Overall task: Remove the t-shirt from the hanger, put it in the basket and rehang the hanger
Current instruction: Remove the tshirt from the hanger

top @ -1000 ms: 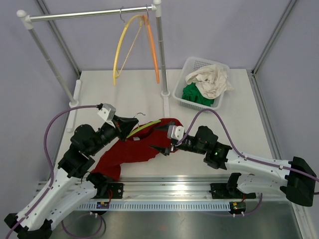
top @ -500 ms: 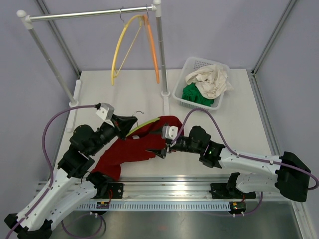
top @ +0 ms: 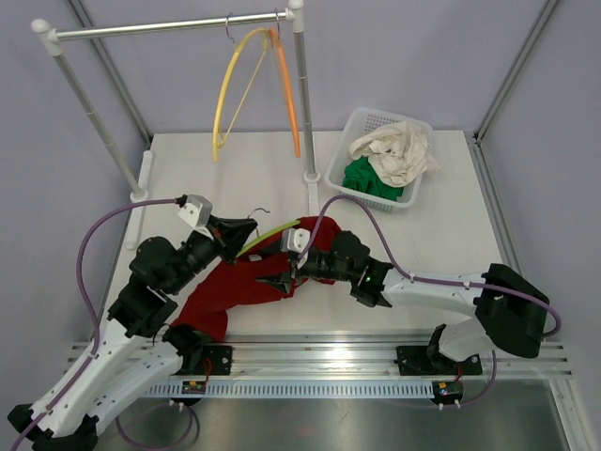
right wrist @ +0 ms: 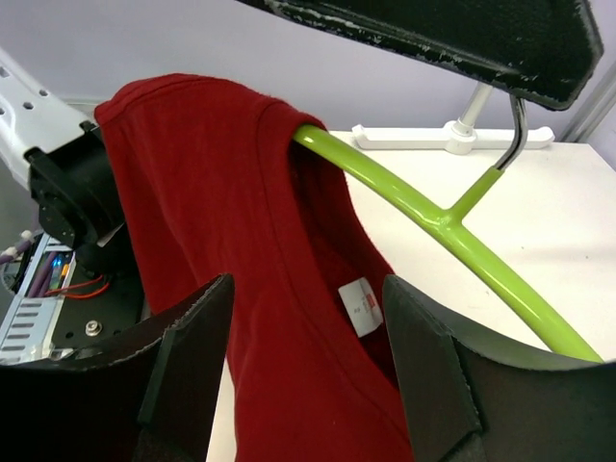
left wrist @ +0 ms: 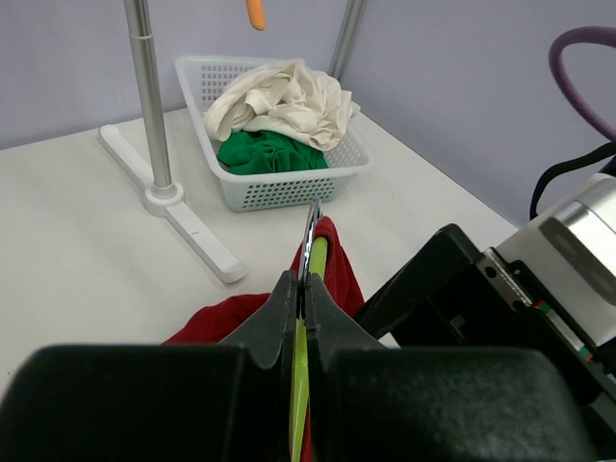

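From above, we can make out little of the hanger. Only a short lime-green stretch and its wire hook show past the left fingers, and the rest is under the red t-shirt or the arms. The right fingers are hard to read there, dark against the cloth. The t-shirt's near end is cut off behind the left arm.

The wrist views tell us more. In the left wrist view, the left fingers are pressed together on the hanger's metal hook just above the green bar. Red cloth drapes over the bar just beyond their tips. The right arm's black body fills the lower right of that view and hides what lies behind it.

In the right wrist view, the right fingers stand spread, with the t-shirt's neck area and its white label between them. We cannot tell whether either finger touches the cloth. The green bar comes out of the neck opening and runs off the frame's right edge. One left finger crosses the top, cut off.

The t-shirt lies across the near middle of the bench, between the two arms, on the hanger. Well apart at the far right is a white basket of clothes, beside the rack.
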Controlling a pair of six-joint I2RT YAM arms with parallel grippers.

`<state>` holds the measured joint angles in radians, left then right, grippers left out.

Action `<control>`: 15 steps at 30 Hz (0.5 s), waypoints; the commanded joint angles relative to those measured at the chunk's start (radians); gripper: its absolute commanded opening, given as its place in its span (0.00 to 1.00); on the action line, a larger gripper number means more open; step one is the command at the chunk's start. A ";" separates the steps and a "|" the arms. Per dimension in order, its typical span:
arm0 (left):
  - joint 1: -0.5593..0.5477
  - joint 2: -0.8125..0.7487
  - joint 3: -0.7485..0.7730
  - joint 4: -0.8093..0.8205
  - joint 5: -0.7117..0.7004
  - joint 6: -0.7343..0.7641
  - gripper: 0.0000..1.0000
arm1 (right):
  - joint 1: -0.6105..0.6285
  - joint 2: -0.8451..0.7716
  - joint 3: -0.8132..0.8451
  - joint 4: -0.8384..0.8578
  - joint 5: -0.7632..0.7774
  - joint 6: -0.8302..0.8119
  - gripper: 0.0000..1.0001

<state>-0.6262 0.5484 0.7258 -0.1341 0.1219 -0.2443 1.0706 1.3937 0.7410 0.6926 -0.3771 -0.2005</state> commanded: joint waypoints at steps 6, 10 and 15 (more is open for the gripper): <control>-0.003 -0.019 0.003 0.123 -0.036 -0.015 0.00 | 0.022 0.097 0.075 0.186 -0.011 0.039 0.65; -0.003 -0.013 0.001 0.129 -0.042 -0.013 0.00 | 0.023 0.103 0.086 0.186 -0.031 0.053 0.34; -0.003 -0.011 0.001 0.129 -0.039 -0.015 0.00 | 0.023 0.103 0.092 0.179 -0.031 0.058 0.12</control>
<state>-0.6262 0.5404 0.7174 -0.1295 0.1040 -0.2443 1.0859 1.4998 0.7937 0.8055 -0.3885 -0.1509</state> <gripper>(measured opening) 0.023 0.140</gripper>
